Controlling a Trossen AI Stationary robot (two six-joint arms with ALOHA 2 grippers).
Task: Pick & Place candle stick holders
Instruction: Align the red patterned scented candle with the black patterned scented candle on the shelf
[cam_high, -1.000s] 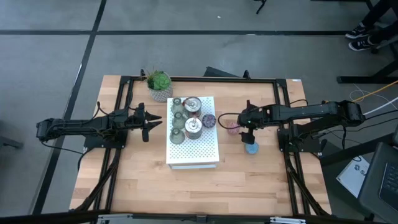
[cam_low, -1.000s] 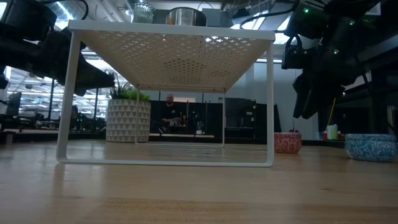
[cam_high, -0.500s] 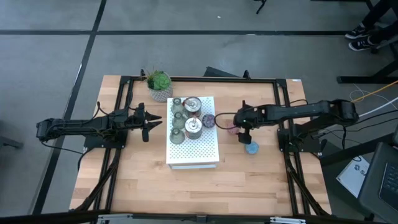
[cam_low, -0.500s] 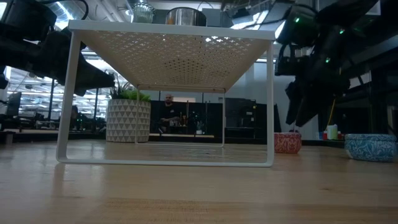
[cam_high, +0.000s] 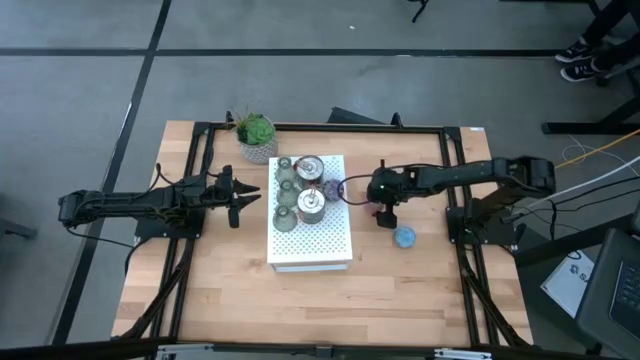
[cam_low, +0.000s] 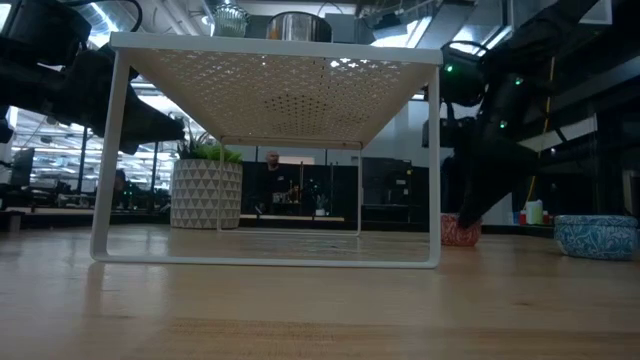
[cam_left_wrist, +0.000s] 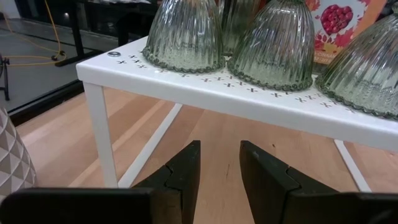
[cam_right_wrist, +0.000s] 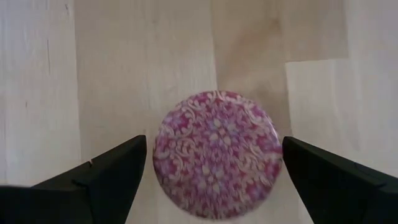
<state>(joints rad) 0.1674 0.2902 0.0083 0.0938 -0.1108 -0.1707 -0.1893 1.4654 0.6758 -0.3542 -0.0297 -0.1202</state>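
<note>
The right claw hangs wide open over the pink holder, holding nothing, nearer the tabletop's back edge.

Potted plant at table's far edge; white perforated rack (centre).

The pink holder wears a pale, lacy floral print over deep pink-magenta, and the blue holder shows a light scrolling pattern on blue. The ribbed olive-green glass holders stand on a white rack perforated with small crosses. The table is light wood, and the green plant's white pot carries a grey triangle pattern.
</note>
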